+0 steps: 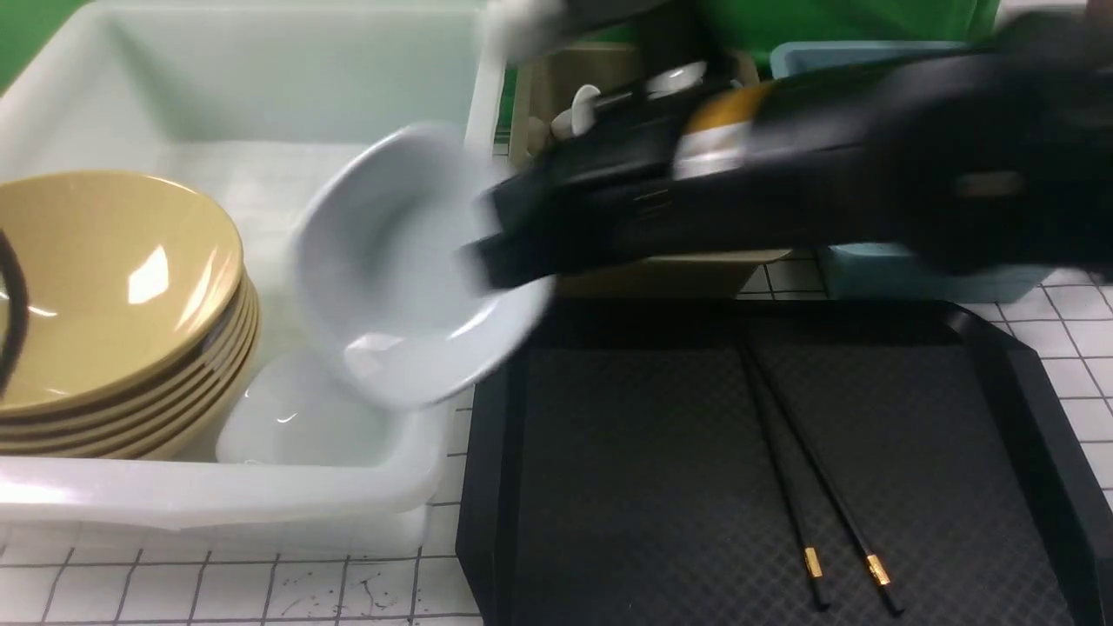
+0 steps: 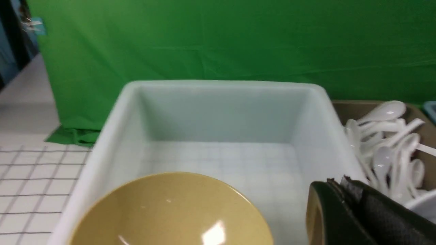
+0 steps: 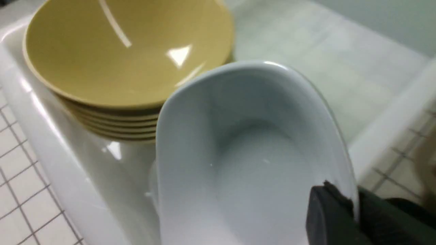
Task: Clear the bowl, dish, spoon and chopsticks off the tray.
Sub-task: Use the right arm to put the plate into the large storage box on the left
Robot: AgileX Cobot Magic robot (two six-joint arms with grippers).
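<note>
Right gripper (image 1: 487, 256) clenched on the rim of the dish (image 1: 391, 261), left of centre

The dish hangs tilted over the lower right corner of the white tub (image 1: 261, 87), above another white dish (image 1: 296, 417); stack of tan bowls (image 1: 104, 278) at far left in the tub; chopsticks (image 1: 782, 469) lie on the tray (image 1: 643, 487), lower right; left gripper (image 2: 337, 182) pinched together, empty

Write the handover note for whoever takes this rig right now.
Left end effector: shut, nothing seen in it, above the tub near the stacked bowls.
Right end effector: shut on the dish, which is tilted over the tub's near corner.
Done: no bowl or spoon shows on the tray; spoons lie in the brown box.
Left: set the dish in the tub, then clear the chopsticks off the tray.
</note>
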